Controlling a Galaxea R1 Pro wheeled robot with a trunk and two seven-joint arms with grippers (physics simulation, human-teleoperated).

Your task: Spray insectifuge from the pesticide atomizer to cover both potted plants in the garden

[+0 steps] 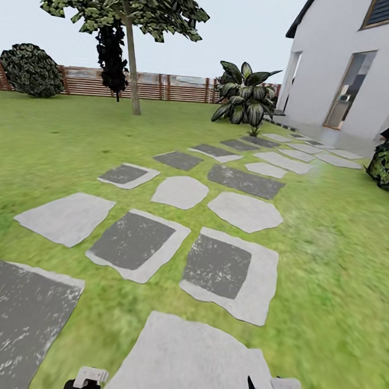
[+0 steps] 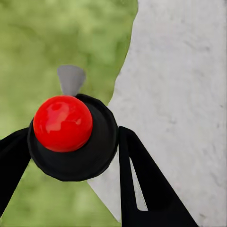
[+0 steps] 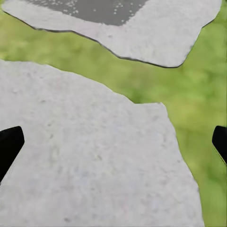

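— So, where does the job stand?

— Early to middle, I'd judge. In the left wrist view the left gripper (image 2: 71, 156) has its black fingers closed against the sides of a round black cap with a glossy red ball (image 2: 63, 123) on top and a small grey nozzle (image 2: 71, 79) past it. That looks like the pesticide atomizer (image 2: 94, 151) seen from above, so the pick-up seems done.

— And the other arm?

— The right gripper (image 3: 113, 142) is spread wide with nothing between its fingers, hanging over a pale stepping stone (image 3: 90, 165).

— Any plants sprayed?

— I can't spot the small potted ones. The head view looks along the stone path across the lawn (image 1: 341, 259) towards a big striped-leaf shrub (image 1: 244, 96), the fence (image 1: 150, 86) and the house (image 1: 345, 60).

— What's left, then?

— Finding both pots and covering each with spray.
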